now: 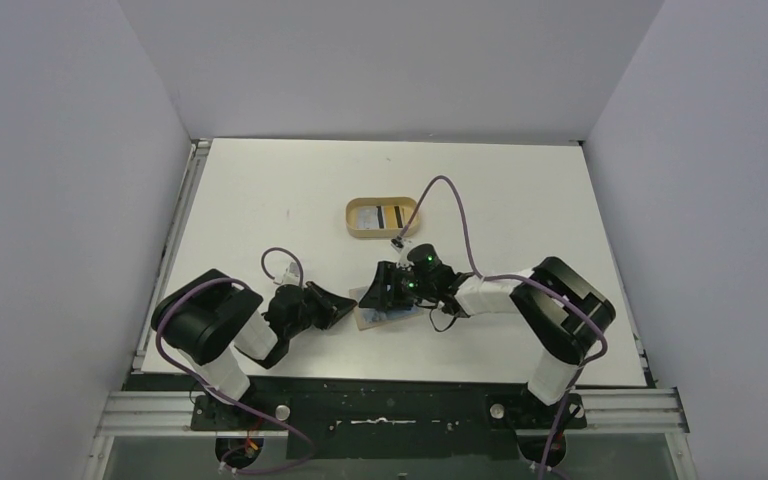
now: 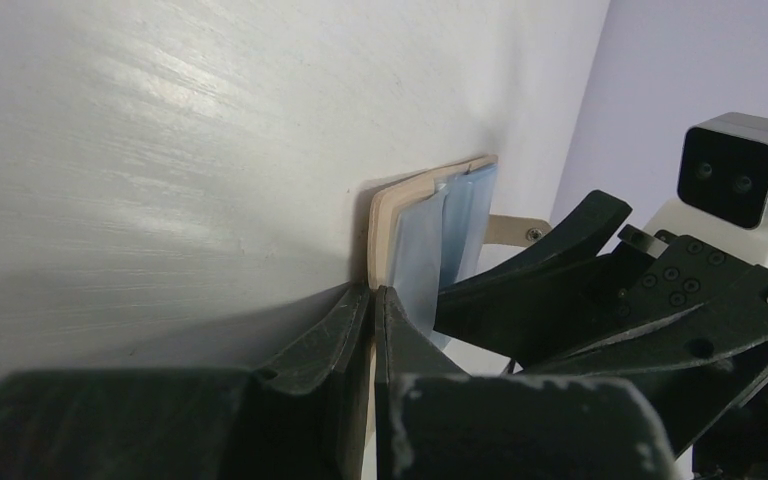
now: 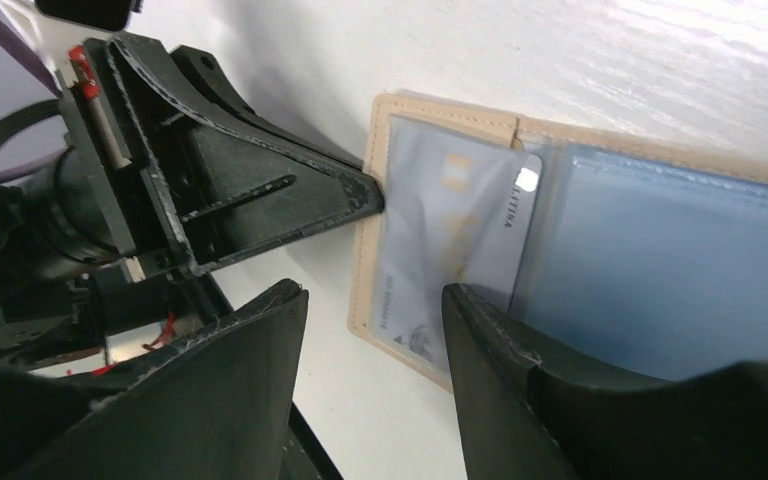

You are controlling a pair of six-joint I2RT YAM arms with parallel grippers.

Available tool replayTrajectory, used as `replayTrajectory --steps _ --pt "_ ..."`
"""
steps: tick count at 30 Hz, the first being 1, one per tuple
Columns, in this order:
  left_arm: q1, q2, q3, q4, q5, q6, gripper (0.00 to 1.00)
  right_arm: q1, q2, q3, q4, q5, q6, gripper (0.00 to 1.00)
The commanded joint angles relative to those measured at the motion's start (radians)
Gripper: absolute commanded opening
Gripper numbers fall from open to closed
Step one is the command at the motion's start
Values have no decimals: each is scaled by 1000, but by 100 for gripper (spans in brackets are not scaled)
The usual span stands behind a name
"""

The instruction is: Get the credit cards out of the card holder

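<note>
The tan card holder (image 1: 376, 320) lies open on the table near the front edge. In the right wrist view its tan rim (image 3: 445, 110) frames clear sleeves, and a light blue card (image 3: 450, 225) sits inside the left sleeve. My left gripper (image 1: 350, 304) is shut on the holder's left edge (image 2: 392, 215), with the tan edge pinched between its fingers (image 2: 355, 320). My right gripper (image 3: 375, 305) is open just above the holder. One finger (image 3: 480, 340) is over the card's sleeve and the other is off the holder's edge. No yellow-orange card shows in the holder.
An oval tan tray (image 1: 354, 222) with a raised rim stands behind the holder at mid-table, with flat cards lying in it. The table's front edge and the black base rail (image 1: 380, 405) are close below both grippers. Grey walls enclose the table.
</note>
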Motion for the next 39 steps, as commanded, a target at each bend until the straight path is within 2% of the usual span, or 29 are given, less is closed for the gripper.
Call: replayTrajectory --steps 1,6,17,34,39 --pt "5 27 -6 -71 -29 34 0 21 -99 35 -167 83 -74 54" --pt "5 23 -2 -79 -27 41 0 10 -142 125 -355 149 -175 56" --pt "5 -18 -1 -133 -26 59 0 -22 -15 99 -296 115 -170 56" --pt "5 -106 18 -269 -39 109 0 3 -32 110 -261 45 -118 56" --pt "4 -172 41 -389 -48 145 0 6 -29 114 -264 39 -115 55"
